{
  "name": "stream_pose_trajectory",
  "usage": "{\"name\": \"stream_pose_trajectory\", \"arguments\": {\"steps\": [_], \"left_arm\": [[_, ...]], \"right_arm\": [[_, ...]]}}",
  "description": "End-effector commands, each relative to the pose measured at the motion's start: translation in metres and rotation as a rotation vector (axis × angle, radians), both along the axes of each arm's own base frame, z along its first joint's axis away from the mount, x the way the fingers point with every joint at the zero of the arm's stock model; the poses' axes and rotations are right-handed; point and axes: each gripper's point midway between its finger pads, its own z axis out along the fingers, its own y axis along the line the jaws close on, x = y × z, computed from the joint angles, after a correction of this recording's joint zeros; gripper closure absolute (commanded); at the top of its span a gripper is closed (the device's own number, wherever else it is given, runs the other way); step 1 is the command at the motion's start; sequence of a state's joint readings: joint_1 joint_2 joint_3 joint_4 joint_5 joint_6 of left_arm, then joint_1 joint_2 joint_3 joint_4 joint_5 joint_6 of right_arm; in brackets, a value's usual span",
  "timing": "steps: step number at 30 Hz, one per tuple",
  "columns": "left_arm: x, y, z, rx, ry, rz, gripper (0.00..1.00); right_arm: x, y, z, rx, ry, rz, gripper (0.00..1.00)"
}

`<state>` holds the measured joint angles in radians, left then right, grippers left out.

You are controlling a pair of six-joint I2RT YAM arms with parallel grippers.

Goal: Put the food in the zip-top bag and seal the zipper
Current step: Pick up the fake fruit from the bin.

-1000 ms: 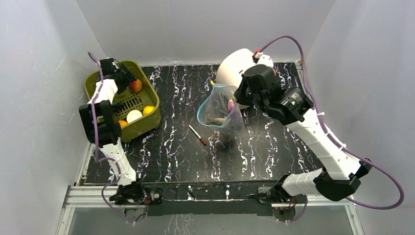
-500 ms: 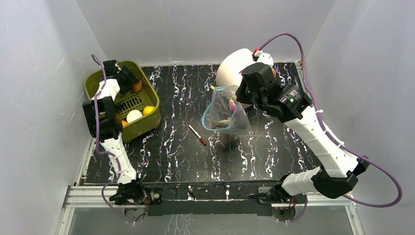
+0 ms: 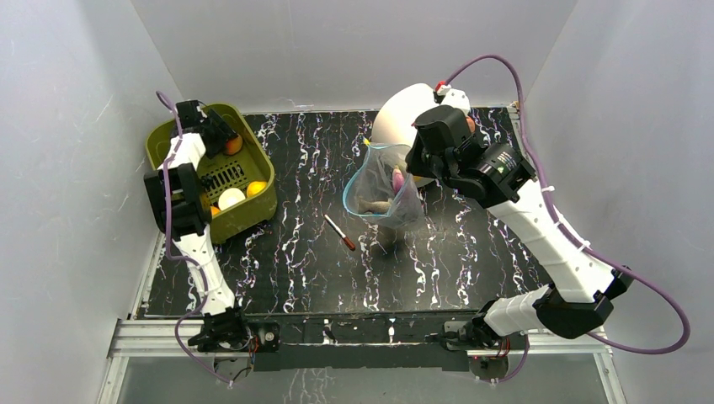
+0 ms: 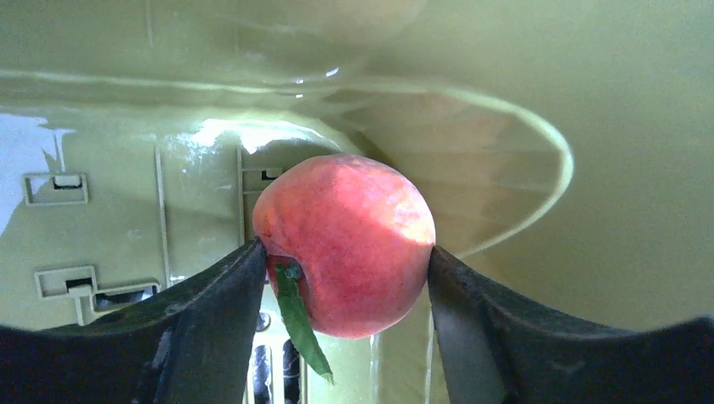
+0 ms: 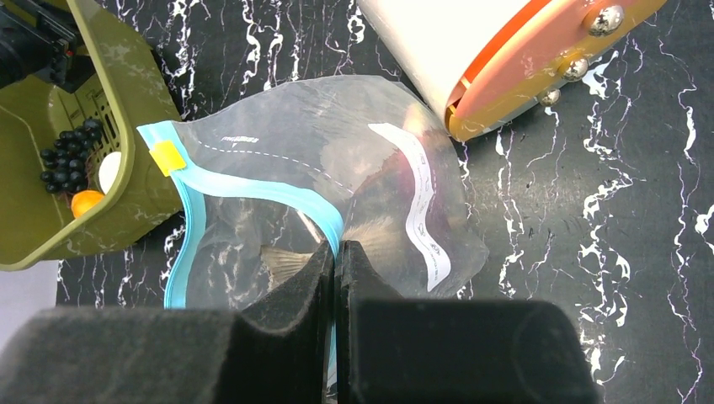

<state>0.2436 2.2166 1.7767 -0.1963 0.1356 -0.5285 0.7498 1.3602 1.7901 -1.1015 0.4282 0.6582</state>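
Note:
In the left wrist view a red peach [image 4: 345,244] with a green leaf sits between my left gripper's [image 4: 345,265] fingers, touching both, just above the floor of the olive basket [image 4: 101,210]. From above, that gripper [image 3: 226,140] is at the basket's far corner. A white ball [image 3: 231,199], a yellow fruit [image 3: 256,188] and an orange fruit [image 3: 210,212] lie in the basket, with dark grapes [image 5: 67,156]. My right gripper [image 5: 335,252] is shut on the teal zipper [image 5: 253,189] of the zip-top bag [image 5: 337,160], holding its mouth open. A grey fish [image 5: 286,261] and a purple piece [image 3: 396,179] are inside.
A thin red-tipped pen [image 3: 340,231] lies on the black marbled table left of the bag. A white domed object with an orange rim [image 5: 471,50] stands just behind the bag. The basket [image 3: 253,206] sits at the table's left edge, with grey walls all round.
My left gripper has edged deeper toward the basket's far corner with the peach between its fingers. The right gripper and the bag have shifted slightly.

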Motion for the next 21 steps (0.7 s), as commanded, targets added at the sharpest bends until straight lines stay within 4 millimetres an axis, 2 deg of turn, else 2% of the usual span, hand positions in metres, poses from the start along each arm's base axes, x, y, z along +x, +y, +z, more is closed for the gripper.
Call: {"name": "stream_pose_trajectory", "arguments": {"steps": [1,3,12,16,21], "left_arm": [[0.005,0.006,0.006,0.005,0.004,0.01,0.47],[0.005,0.007,0.013,0.012,-0.007,0.008,0.53],[-0.017,0.017,0.047,0.065,0.008,0.084,0.54],[-0.033,0.012,0.057,0.04,0.033,0.113,0.55],[-0.058,-0.004,0.067,0.008,0.063,0.134,0.56]], "right_arm": [[-0.001,-0.013,0.033,0.066,-0.086,-0.053,1.0],[-0.001,-0.012,0.032,0.069,-0.084,-0.049,1.0],[-0.001,-0.01,0.034,0.075,-0.094,-0.035,1.0],[-0.004,-0.011,0.033,0.087,-0.097,-0.032,1.0],[-0.006,-0.009,0.034,0.105,-0.094,-0.023,1.0]]}}
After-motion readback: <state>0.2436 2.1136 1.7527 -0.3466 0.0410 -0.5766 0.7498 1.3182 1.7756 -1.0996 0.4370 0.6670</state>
